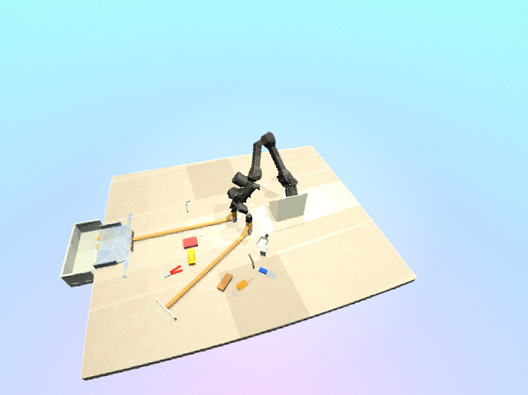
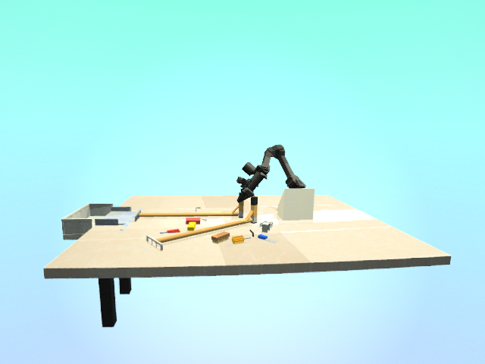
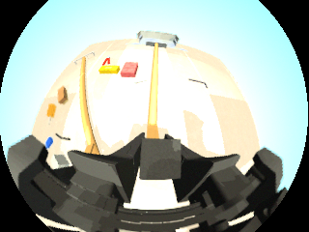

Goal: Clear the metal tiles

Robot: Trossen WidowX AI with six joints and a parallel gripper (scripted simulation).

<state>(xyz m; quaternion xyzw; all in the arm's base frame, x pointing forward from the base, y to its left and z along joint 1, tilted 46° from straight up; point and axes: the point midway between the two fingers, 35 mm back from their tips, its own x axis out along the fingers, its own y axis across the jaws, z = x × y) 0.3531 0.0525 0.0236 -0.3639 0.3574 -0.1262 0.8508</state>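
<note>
My gripper (image 1: 234, 212) (image 2: 240, 198) (image 3: 160, 159) is shut on the upright grip of the long scraper (image 1: 180, 229) (image 2: 188, 214) (image 3: 154, 92). The scraper's wooden handle runs low over the table, and its dark head is at the near edge of the steel bench plate (image 1: 116, 245) (image 2: 119, 216). The catch box (image 1: 79, 279) (image 2: 76, 229) (image 3: 158, 36) is at the plate's far end. Small orange pieces (image 1: 97, 237) show where plate and box meet; I cannot tell on which side they lie. No tile can be made out clearly elsewhere on the plate.
A rake (image 1: 208, 271) (image 2: 203, 229) (image 3: 84, 101) lies beside the scraper, its upright grip close to my gripper. A red block (image 1: 189, 242) (image 3: 129, 70), a yellow block (image 1: 191, 256) and red-handled pliers (image 1: 175, 270) lie between them. A brown brush (image 1: 224, 281) lies beyond the rake.
</note>
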